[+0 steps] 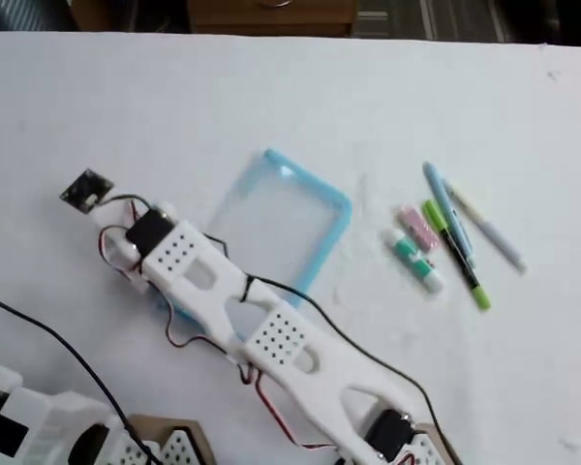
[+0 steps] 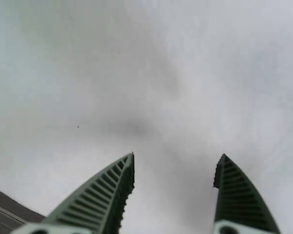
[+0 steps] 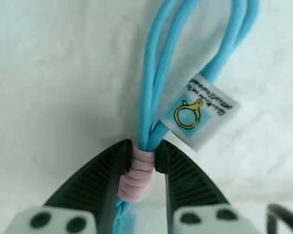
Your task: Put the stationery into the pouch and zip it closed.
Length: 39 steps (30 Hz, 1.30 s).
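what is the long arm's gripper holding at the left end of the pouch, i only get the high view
Observer: The right gripper is shut on a pink bead threaded on the blue cord of the pouch.
Operator: and the other arm's gripper
Observer: The left gripper is open, over bare table.
Operator: anything else on that cord
Observer: A small tag sits on it just past the bead.

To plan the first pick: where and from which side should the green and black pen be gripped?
Probably best: take the green and black pen at its green tip nearer the arms, from above, closing across the barrel. That end lies free; farther up, the blue pen crowds it.
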{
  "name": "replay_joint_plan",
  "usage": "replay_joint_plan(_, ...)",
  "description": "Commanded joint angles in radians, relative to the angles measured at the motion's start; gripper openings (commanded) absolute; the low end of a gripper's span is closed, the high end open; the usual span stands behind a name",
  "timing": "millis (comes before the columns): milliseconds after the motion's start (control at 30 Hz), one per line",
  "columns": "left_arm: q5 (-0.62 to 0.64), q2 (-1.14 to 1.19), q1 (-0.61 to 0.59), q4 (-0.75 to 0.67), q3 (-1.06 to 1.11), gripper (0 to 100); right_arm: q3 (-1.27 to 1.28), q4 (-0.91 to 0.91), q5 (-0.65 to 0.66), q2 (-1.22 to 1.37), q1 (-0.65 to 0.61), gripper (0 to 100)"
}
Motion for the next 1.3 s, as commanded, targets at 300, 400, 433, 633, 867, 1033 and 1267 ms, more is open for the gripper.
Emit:
replay_joint_plan(300, 0.002, -0.007, 0.004, -0.002, -0.021, 27, -0.101, 0.036, -0.069, -0.452, 0.030, 1.6)
replay_joint_plan(400, 0.002, -0.007, 0.004, -0.002, -0.021, 27, -0.101, 0.041, -0.115, -0.591, 0.048, 1.6)
replay_joint_plan(433, 0.002, -0.007, 0.004, -0.002, -0.021, 27, -0.101, 0.041, -0.130, -0.638, 0.054, 1.6)
replay_joint_plan(633, 0.002, -0.010, 0.008, 0.002, -0.023, 27, -0.097, 0.022, -0.160, -0.885, 0.068, 1.6)
replay_joint_plan(867, 0.003, -0.156, 0.104, 0.232, -0.158, 27, -0.095, -0.038, -0.160, -1.059, 0.068, 1.6)
replay_joint_plan(1033, 0.003, -0.300, 0.197, 0.411, -0.348, 27, 0.002, 0.022, -0.160, -1.078, 0.070, 1.6)
replay_joint_plan(1267, 0.167, -0.498, 0.260, 0.422, -0.486, 27, 0.169, 0.002, -0.196, -1.036, 0.065, 1.6)
